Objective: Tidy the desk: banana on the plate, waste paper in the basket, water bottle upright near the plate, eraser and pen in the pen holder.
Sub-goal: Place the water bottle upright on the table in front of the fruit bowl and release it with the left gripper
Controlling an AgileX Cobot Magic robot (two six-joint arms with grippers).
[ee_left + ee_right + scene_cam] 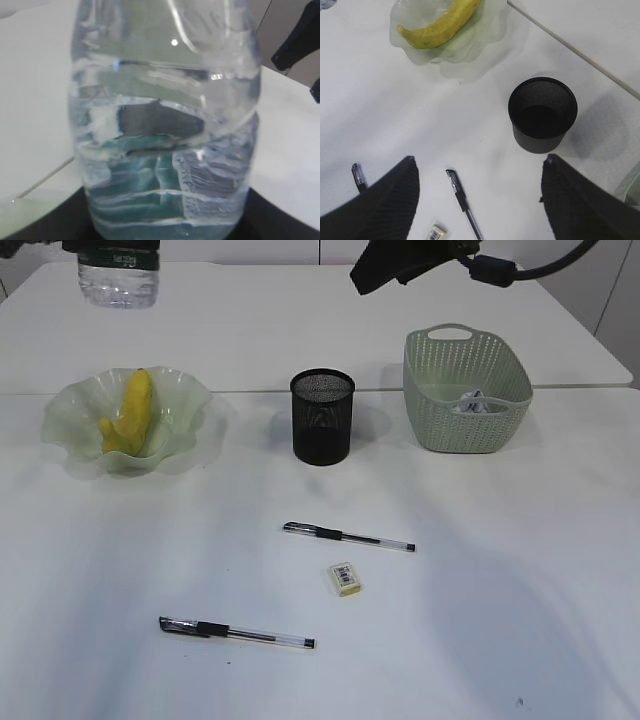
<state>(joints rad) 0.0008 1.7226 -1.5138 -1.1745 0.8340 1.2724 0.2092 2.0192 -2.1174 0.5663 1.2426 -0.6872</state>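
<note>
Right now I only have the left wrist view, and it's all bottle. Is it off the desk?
Observer: Yes. The water bottle hangs in the air above the far side of the plate.
Operator: Plate free?
Observer: No, the banana lies in it.
Operator: What's loose on the desk?
Observer: Two pens, one nearer the holder and one nearer the front edge, with the eraser between them, all in front of the pen holder.

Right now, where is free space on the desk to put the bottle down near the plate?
Bare desk lies in front of the plate, left of the pens, and between plate and pen holder. The middle, around the eraser, is crowded.
</note>
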